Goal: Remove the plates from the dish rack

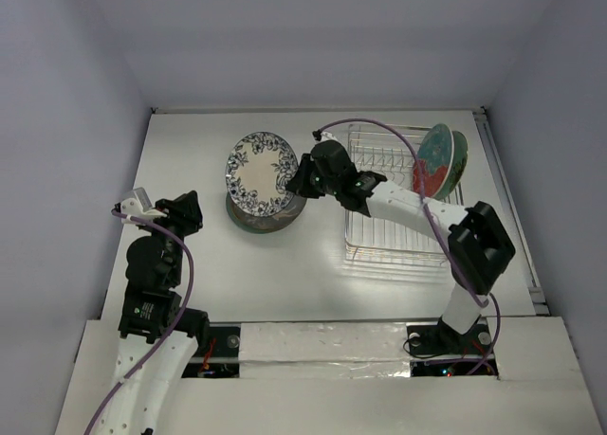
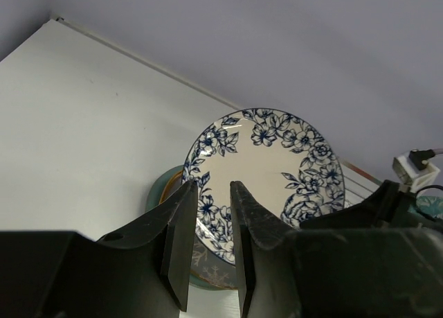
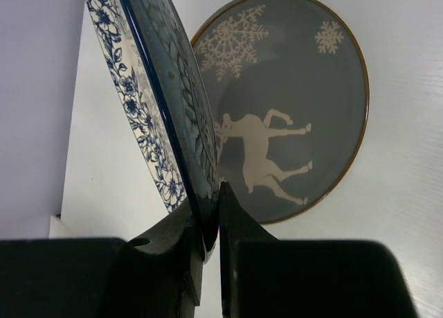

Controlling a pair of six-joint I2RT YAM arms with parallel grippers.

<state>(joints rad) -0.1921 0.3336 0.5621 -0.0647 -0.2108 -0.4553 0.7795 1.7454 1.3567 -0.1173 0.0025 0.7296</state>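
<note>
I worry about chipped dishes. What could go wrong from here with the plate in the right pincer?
The right pincer grips the floral plate only by its rim, tilted; it could slip onto the reindeer plate. Its arm reaches over the dish rack; pulling back, it might knock the two standing plates.

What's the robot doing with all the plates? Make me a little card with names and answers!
Right gripper: shut on the rim of the flowery blue plate, which is tilted over the stack
Stack on table: reindeer plate on top, with the edge of a teal plate showing under it
In dish rack: red-and-teal plate and pale green plate, standing at the far right end
Left gripper: open, holding nothing, pointing toward the stack
</note>
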